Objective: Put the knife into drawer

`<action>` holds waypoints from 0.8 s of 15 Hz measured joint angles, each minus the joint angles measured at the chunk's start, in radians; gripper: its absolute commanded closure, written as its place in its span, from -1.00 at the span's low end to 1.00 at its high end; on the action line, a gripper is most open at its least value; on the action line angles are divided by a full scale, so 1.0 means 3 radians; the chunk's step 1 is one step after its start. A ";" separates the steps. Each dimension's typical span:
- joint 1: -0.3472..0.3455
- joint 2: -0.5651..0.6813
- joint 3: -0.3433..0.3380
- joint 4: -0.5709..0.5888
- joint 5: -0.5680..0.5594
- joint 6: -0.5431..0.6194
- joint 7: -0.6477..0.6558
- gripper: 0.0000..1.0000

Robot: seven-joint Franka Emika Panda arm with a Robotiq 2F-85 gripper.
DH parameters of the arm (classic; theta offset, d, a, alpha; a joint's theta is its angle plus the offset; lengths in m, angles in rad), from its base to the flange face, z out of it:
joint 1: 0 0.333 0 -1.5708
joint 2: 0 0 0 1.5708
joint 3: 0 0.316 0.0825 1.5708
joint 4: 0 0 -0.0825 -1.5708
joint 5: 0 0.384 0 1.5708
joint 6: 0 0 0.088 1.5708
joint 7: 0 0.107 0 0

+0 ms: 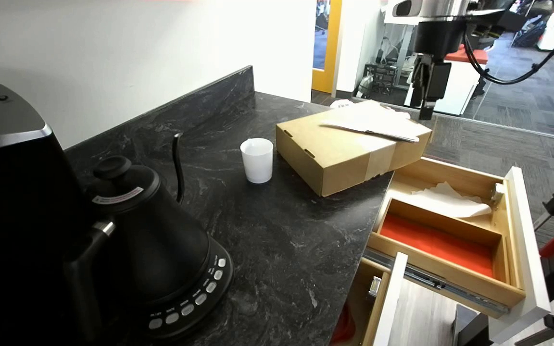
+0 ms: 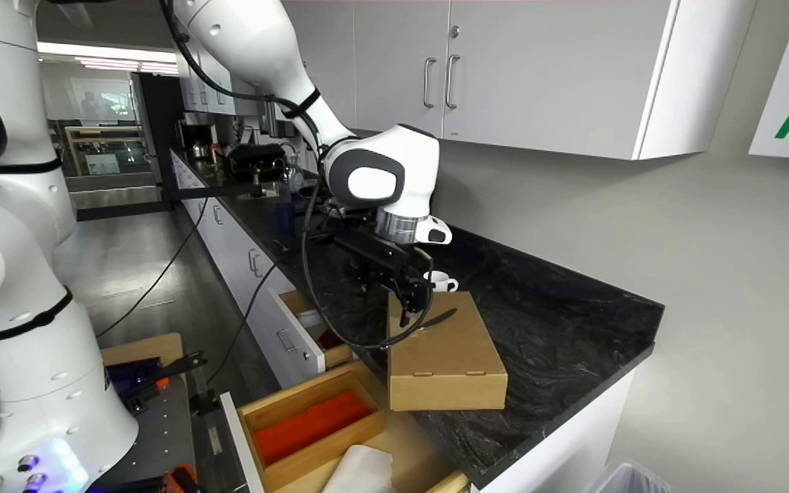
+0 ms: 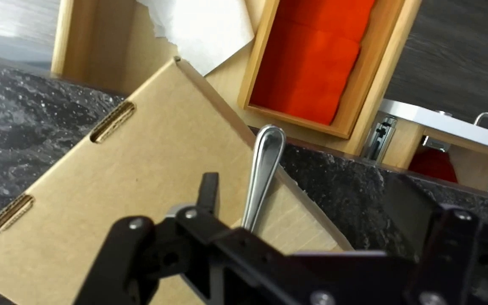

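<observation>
Black countertop (image 1: 282,240) runs beneath the spread gripper (image 1: 422,106), whose nudge could tip the overhanging knife (image 3: 261,176) short of the drawer (image 3: 256,63), wrist-view twelve o'clock.

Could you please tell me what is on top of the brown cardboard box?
A slim silver metal knife lies on the brown cardboard box, its handle end overhanging the edge. In the wrist view, the black gripper hides its blade.

I have the knife (image 3: 262,173) below my pincer (image 3: 305,188), lying flat, its shiny metal handle pointing toward the pulled-out wooden drawer (image 1: 450,226), which sits lower still, one compartment lined red-orange.
</observation>
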State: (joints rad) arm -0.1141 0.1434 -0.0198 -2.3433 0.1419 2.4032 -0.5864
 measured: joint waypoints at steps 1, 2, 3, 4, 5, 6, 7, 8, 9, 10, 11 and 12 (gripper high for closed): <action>0.0007 0.0000 0.0019 -0.0063 -0.0048 0.0110 -0.0073 -1.00; 0.0014 0.0000 0.0035 -0.0124 -0.0095 0.0222 -0.0136 -1.00; 0.0023 -0.0001 0.0047 -0.0183 -0.0144 0.0332 -0.0186 -1.00; 0.0031 -0.0001 0.0054 -0.0236 -0.0186 0.0430 -0.0223 -1.00; 0.0035 -0.0001 0.0063 -0.0281 -0.0207 0.0523 -0.0242 -1.00; 0.0035 -0.0001 0.0070 -0.0318 -0.0209 0.0603 -0.0250 -1.00; 0.0035 -0.0001 0.0073 -0.0337 -0.0205 0.0657 -0.0251 -1.00; 0.0035 -0.0002 0.0073 -0.0346 -0.0200 0.0715 -0.0251 -1.00; 0.0034 -0.0003 0.0073 -0.0348 -0.0199 0.0768 -0.0251 -1.00; 0.0033 -0.0004 0.0073 -0.0349 -0.0200 0.0831 -0.0251 -1.00; 0.0033 -0.0004 0.0072 -0.0349 -0.0202 0.0898 -0.0251 -1.00; 0.0032 -0.0004 0.0072 -0.0350 -0.0202 0.0950 -0.0251 -1.00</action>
State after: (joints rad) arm -0.1047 0.1422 0.0017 -2.4482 0.0813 2.6882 -0.6616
